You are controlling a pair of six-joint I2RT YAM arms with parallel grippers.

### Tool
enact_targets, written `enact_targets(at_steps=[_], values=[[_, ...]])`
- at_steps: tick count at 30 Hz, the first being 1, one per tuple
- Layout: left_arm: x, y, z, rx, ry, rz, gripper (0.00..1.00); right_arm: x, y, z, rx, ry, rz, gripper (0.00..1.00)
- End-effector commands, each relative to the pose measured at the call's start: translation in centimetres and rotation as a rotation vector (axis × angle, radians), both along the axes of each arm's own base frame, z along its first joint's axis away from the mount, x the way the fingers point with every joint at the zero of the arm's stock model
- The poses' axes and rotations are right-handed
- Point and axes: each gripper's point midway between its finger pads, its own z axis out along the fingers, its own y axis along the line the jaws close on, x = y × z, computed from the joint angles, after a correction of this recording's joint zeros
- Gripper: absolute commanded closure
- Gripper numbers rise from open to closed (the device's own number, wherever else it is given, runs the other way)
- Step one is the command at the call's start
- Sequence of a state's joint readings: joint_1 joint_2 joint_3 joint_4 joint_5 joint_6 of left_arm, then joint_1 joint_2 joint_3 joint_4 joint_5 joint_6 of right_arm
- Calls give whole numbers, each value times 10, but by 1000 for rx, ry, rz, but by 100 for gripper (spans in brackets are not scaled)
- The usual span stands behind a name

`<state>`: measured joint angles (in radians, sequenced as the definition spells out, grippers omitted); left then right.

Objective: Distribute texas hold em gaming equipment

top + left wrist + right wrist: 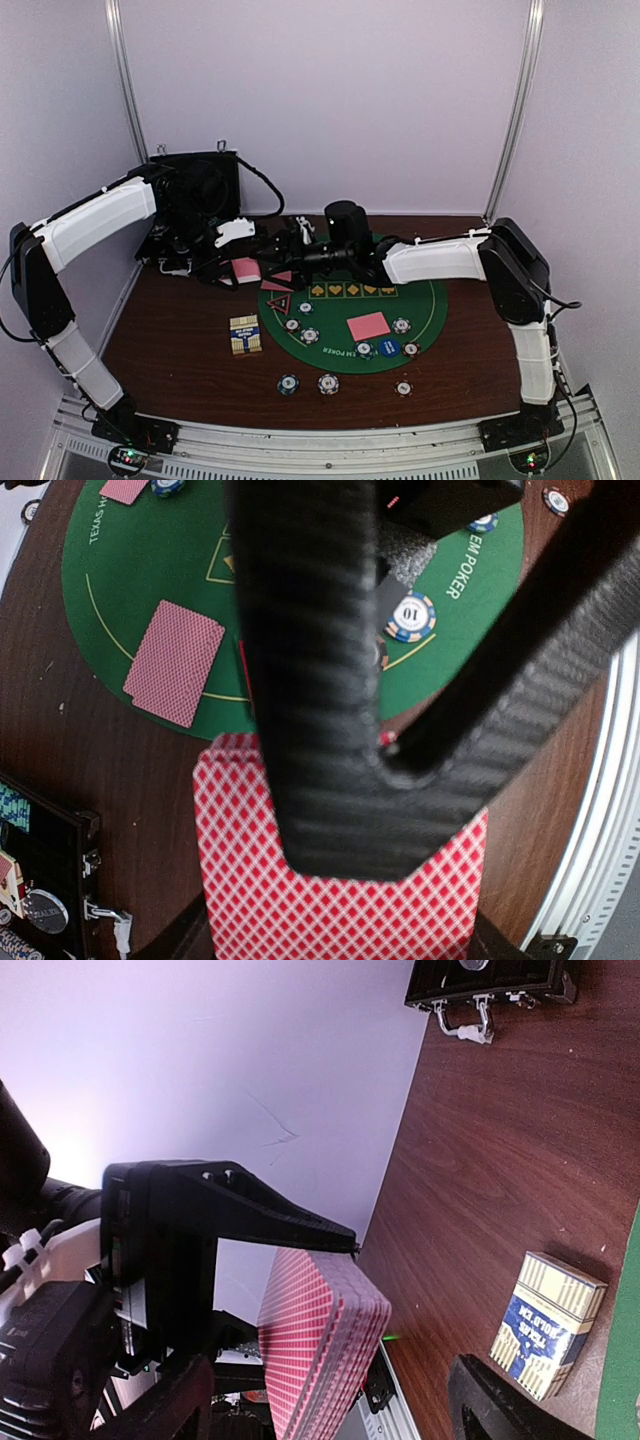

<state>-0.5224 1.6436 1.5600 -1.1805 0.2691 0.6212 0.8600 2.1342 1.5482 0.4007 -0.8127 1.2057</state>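
My left gripper point(243, 262) is shut on a deck of pink-backed playing cards point(340, 910), held above the wood just left of the green poker mat point(430, 300). My right gripper point(325, 1400) is open, one finger point(310, 680) on each side of the deck point(320, 1340), not closed on it. Single cards lie on the mat point(368, 326) point(173, 663). A black-red triangle marker point(279, 302) and several striped chips point(310, 335) point(411, 617) sit on the mat beside a blue disc point(389, 347). Three chips point(328, 383) lie on the wood in front.
A black hard case point(195, 200) stands open at the back left, close behind the left arm. A gold-and-blue card box point(245, 334) point(548, 1325) lies on the wood left of the mat. White walls close in the back and sides.
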Motion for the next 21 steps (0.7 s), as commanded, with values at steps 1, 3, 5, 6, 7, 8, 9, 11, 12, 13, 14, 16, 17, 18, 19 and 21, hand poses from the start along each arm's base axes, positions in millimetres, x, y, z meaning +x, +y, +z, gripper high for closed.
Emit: enact_targets(at_steps=[1, 3, 5, 6, 7, 8, 9, 11, 12, 13, 14, 16, 17, 18, 19, 21], values=[[7, -8, 19, -58, -42, -2, 100, -6, 11, 17, 55, -15, 37, 17], [7, -8, 19, -62, -43, -2, 100, -7, 15, 16, 57, -9, 44, 18], [7, -9, 20, -65, -44, -3, 100, -8, 20, 14, 61, -1, 52, 18], [7, -9, 20, -66, -44, -4, 100, -8, 23, 14, 67, 4, 55, 18], [7, -9, 21, -67, -44, -3, 100, -9, 26, 14, 72, 12, 60, 19], [7, -9, 21, -68, -45, -4, 100, -9, 29, 14, 76, 17, 65, 19], [7, -9, 21, -68, -46, -3, 100, -11, 32, 13, 78, 21, 73, 20], [7, -9, 22, -68, -46, -4, 100, -11, 37, 11, 76, 29, 81, 21], [7, -9, 22, -68, -46, -4, 100, -11, 39, 10, 77, 33, 83, 21], [7, -9, 22, -69, -48, -4, 100, -11, 41, 8, 77, 40, 86, 22], [7, -9, 22, -69, -48, -4, 100, -11, 42, 6, 76, 46, 88, 23], [6, -9, 22, -69, -46, -6, 100, -11, 45, 5, 79, 53, 89, 25], [6, -9, 21, -70, -45, -7, 100, -10, 46, 3, 78, 57, 89, 25], [6, -9, 21, -70, -46, -8, 100, -10, 47, 1, 72, 63, 89, 26], [6, -9, 21, -71, -44, -7, 100, -9, 47, -1, 65, 67, 89, 27], [6, -9, 21, -71, -45, -10, 100, -6, 46, -9, 45, 85, 80, 31]])
